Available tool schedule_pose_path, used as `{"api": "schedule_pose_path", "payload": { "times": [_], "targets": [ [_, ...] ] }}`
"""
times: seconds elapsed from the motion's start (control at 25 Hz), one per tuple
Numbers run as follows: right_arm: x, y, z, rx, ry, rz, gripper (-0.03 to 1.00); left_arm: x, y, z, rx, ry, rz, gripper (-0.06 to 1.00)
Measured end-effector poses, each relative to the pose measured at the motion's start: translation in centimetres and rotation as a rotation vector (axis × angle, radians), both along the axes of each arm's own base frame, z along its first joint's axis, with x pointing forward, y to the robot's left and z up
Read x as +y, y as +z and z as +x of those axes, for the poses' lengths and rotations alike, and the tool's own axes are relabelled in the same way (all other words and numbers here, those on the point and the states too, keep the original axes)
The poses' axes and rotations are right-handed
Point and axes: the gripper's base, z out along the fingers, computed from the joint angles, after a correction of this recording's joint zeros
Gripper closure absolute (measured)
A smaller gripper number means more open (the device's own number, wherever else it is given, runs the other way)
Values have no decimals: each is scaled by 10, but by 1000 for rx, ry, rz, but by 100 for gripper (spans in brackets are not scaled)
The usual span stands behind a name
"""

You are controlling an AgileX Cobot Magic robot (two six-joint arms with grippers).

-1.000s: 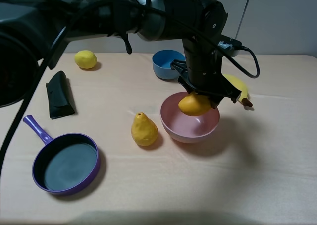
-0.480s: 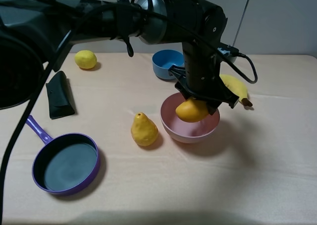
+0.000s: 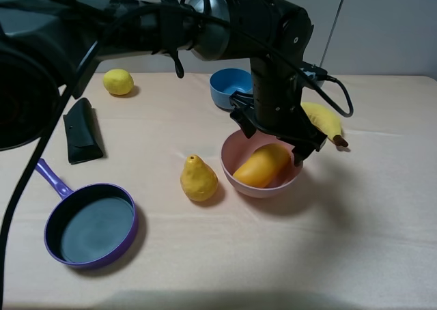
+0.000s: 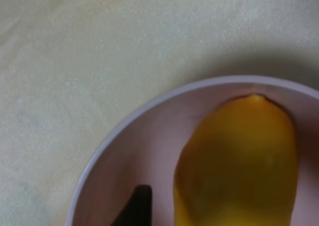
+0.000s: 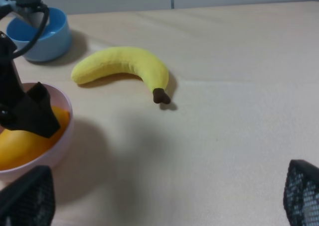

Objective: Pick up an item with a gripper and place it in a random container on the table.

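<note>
Left gripper [image 3: 273, 136] on a bulky black arm, jaws spread wide, gripping nothing. Directly beneath those jaws, wide pink bowl [image 3: 266, 191] on the beige-clothed table [image 3: 355, 242]. Inside the bowl, under the open fingers and apart from them, smooth orange-yellow mango [image 3: 261, 165], lying on its side, one end against the bowl's wall. From the left wrist camera, mango [image 4: 239, 161] filling much of the bowl, one black fingertip [image 4: 134, 208] just beside it, not touching.

Beyond these jaws, smaller blue bowl [image 3: 225, 88]. On their outer side, near the pink bowl, banana [image 3: 324, 119]. On their other side, just beside the pink bowl, bumpy yellow pear [image 3: 198, 179]; well apart that way, purple frying pan [image 3: 92, 224], black case [image 3: 82, 129] and lemon [image 3: 118, 82].

Right gripper [image 5: 164, 196], seen only from its own wrist camera: two meshed black pads [image 5: 25, 198] far apart, jaws wide, nothing between. Ahead of them bare cloth, then the banana; off to one side, pink bowl with mango.
</note>
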Motion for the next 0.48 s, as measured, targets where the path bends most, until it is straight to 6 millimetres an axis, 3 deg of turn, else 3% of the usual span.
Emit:
{"api": "schedule_pose_path", "payload": {
  "times": [0.2, 0.48],
  "targets": [
    [0, 0, 0, 0, 0, 0, 27, -1, 4, 0, -1, 1, -1, -5],
    [0, 0, 0, 0, 0, 0, 27, -4, 36, 3, -6, 4, -6, -5]
  ]
}}
